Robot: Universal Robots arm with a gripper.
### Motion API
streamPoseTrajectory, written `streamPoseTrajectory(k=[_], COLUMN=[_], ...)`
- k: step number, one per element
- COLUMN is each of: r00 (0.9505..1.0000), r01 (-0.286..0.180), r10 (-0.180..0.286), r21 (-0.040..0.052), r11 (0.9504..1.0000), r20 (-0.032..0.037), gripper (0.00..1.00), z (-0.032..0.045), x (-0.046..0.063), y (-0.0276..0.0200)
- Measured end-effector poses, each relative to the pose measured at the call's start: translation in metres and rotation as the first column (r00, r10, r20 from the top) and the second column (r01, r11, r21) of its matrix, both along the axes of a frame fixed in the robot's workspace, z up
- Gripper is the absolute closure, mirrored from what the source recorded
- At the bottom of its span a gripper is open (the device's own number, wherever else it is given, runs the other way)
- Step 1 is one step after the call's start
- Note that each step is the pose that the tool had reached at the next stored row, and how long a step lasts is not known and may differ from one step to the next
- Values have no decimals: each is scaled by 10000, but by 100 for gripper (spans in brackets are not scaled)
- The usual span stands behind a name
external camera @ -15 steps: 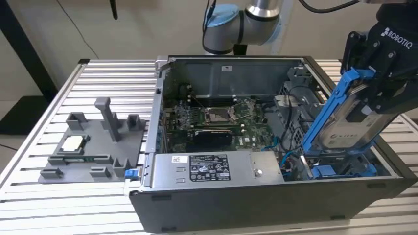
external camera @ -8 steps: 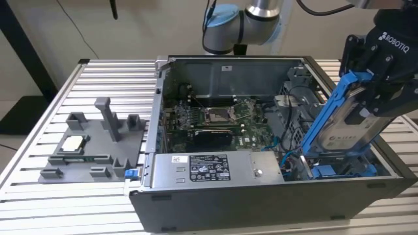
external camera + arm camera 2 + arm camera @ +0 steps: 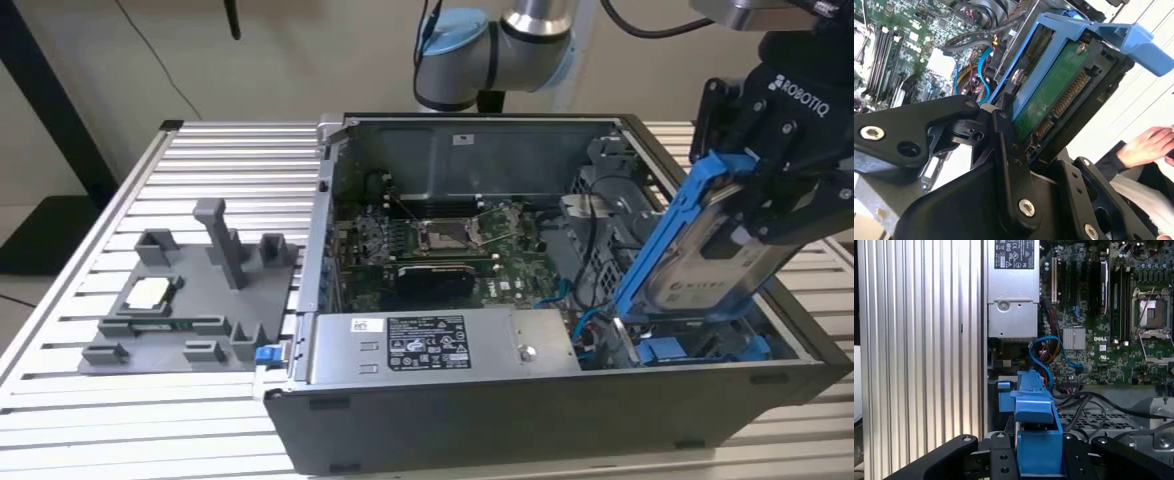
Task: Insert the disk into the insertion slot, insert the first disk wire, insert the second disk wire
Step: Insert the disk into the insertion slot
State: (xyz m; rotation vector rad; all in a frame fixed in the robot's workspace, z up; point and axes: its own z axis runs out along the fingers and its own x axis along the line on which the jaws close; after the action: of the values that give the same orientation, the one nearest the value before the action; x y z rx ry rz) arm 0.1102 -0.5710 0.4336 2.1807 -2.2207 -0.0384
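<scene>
Exterior view: the gripper (image 3: pixel 758 195) is clenched on the disk (image 3: pixel 707 270), holding it by its blue carrier (image 3: pixel 671 240) over the open computer case (image 3: pixel 534 425), toward the exterior view's right. The disk is steeply tilted, its upper end between the black fingers and its lower end down at the insertion slot (image 3: pixel 694 348), whose blue tabs show just beneath it. It seems to reach the mouth of the slot, though contact there is hard to judge. Most of the disk is outside the cage.

In the second wrist view, the fingers (image 3: pixel 1006 145) press the edges of the carrier, and the disk's green circuit board with its connector row faces the camera. A person's hand (image 3: pixel 1146 145) rests beyond the case.

In the first wrist view, the carrier stands upright between the fingers, with a loose blue cable (image 3: pixel 1046 347) lying near the motherboard (image 3: pixel 1104 340). The grey power-supply box (image 3: pixel 427 345) sits along the case's near wall, and a grey fixture tray (image 3: pixel 187 300) lies on the slatted table (image 3: pixel 80 420), well apart.
</scene>
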Motion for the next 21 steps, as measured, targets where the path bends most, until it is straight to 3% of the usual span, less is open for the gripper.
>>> streamPoseTrajectory(k=[7, 16, 21], r00=[10000, 10000, 10000], r01=[0, 0, 1], r10=[0, 0, -1], r21=[0, 0, -1], r11=[10000, 10000, 10000], r20=[1, 1, 1], gripper=[67, 67, 67], z=[-52, -133, -202], x=[7, 140, 159], y=[0, -1, -1])
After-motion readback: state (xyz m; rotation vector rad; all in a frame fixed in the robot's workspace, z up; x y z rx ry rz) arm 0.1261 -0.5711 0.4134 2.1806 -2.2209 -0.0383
